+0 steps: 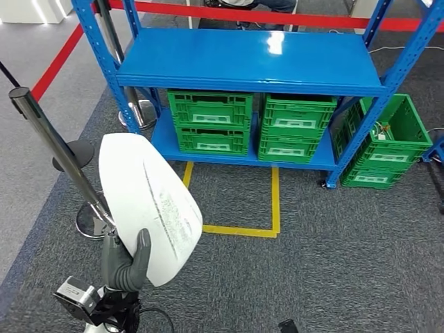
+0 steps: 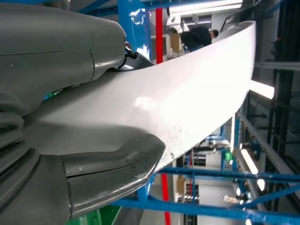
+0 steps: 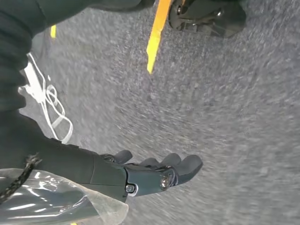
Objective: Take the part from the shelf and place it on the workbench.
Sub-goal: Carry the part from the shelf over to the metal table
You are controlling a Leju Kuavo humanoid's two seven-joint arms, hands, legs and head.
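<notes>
- A white curved part (image 1: 149, 205) is held up by the left hand (image 1: 125, 263) at the lower left of the head view, the thumb (image 2: 113, 168) being pressed on its face.
- The right hand (image 3: 155, 173) is seen empty, fingers extended, above grey carpet (image 3: 229, 117).
- The blue shelf (image 1: 251, 62) is seen across the top, green crates (image 1: 212, 119) beneath it.

Glossy smooth white part (image 1: 149, 205) (plastic-looking); matt grey carpet (image 1: 314, 277).

place: warehouse/workshop | cues: blue steel shelf (image 1: 246, 62), green crates (image 1: 210, 121), yellow floor tape (image 1: 246, 230)
</notes>
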